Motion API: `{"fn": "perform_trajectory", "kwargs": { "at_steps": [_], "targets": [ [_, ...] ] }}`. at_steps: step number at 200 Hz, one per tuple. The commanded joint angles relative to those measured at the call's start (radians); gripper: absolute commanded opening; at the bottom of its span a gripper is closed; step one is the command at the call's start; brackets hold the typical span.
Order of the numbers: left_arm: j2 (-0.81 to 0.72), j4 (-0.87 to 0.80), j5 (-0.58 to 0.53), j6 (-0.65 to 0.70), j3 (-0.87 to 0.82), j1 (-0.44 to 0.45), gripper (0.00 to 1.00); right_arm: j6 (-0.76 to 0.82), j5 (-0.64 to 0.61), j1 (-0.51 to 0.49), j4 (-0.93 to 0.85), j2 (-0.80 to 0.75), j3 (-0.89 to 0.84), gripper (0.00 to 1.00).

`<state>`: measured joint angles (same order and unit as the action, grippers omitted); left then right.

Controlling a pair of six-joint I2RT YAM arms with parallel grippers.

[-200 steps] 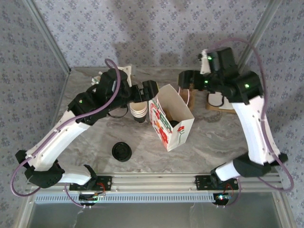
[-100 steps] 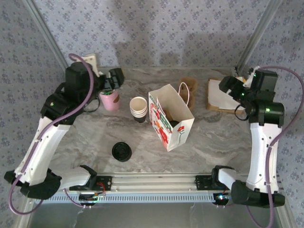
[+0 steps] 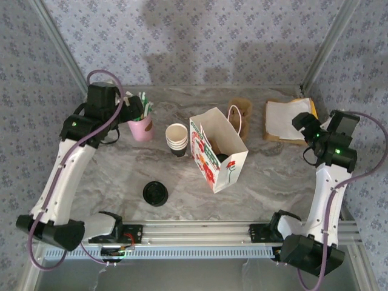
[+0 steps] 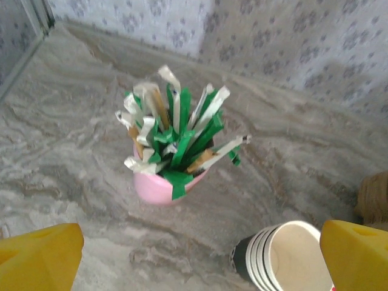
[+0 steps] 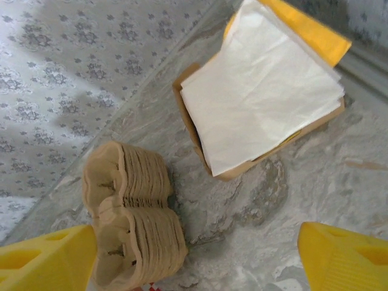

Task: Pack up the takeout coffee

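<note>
A white printed paper bag (image 3: 225,165) stands open in the middle of the table. Inside it a dark round shape (image 3: 221,157) shows, seemingly the black lid of the takeout coffee; the bag's walls hide the cup. My left gripper (image 3: 138,108) hangs open at the back left, over the table by the pink cup of straws (image 4: 159,185). Its yellow fingertips (image 4: 39,257) stand wide apart, nothing between them. My right gripper (image 3: 304,125) is open at the far right beside the napkins (image 5: 260,91), its fingertips (image 5: 345,254) also holding nothing.
A loose black lid (image 3: 155,193) lies near the front left. The pink straw cup (image 3: 140,126) and cup stack (image 3: 176,139) stand left of the bag. A stack of brown pulp carriers (image 5: 133,224) and the napkin tray (image 3: 285,119) sit behind and right of it.
Both arms have drawn back from the bag, the left one to the back left over the straw cup, the right one out to the right beside the napkins. The bag has not moved.
</note>
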<state>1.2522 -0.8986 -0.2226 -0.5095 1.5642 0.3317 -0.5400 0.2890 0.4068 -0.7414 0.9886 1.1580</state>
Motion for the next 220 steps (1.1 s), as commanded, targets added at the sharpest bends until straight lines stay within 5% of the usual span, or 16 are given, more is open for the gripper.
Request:
{"fn": "perform_trajectory", "kwargs": {
  "at_steps": [1, 65, 110, 220],
  "targets": [
    [0.062, -0.075, 0.04, 0.0, 0.081, -0.005, 0.97, -0.066, 0.075, 0.007, 0.087, 0.002, -0.03, 0.85],
    [0.286, -0.202, -0.048, 0.032, 0.239, -0.005, 0.84, -0.007, 0.182, -0.017, 0.029, 0.127, 0.097, 0.74],
    [0.433, -0.25, -0.063, 0.081, 0.379, -0.02, 0.8, 0.08, 0.217, -0.073, -0.05, 0.238, 0.197, 0.73],
    [0.656, -0.209, -0.035, 0.059, 0.559, -0.092, 0.52, 0.081, 0.232, -0.129, -0.006, 0.256, 0.174, 0.73]
  ]
}}
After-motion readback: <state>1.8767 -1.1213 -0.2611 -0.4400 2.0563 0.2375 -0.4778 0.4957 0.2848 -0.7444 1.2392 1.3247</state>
